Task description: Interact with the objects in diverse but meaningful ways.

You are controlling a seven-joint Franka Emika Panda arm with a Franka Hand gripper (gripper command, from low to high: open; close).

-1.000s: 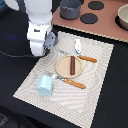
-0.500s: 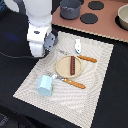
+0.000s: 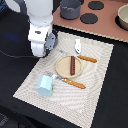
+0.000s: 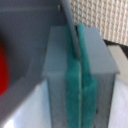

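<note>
- You have the brown sausage [image 3: 72, 64] lying flat across a tan plate.
- Your light-blue cup [image 3: 45, 85] lies on the mat, near the plate.
- The small white shaker [image 3: 77, 46] lies beyond the plate.
- The grey pot [image 3: 71, 8] stands off the mat.

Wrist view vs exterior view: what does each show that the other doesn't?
Wrist only: green pads of the fingers held part open, plus something red at the picture's edge. Exterior only: plate with sausage, blue cup, white shaker, grey pot. Both: the woven mat.
</note>
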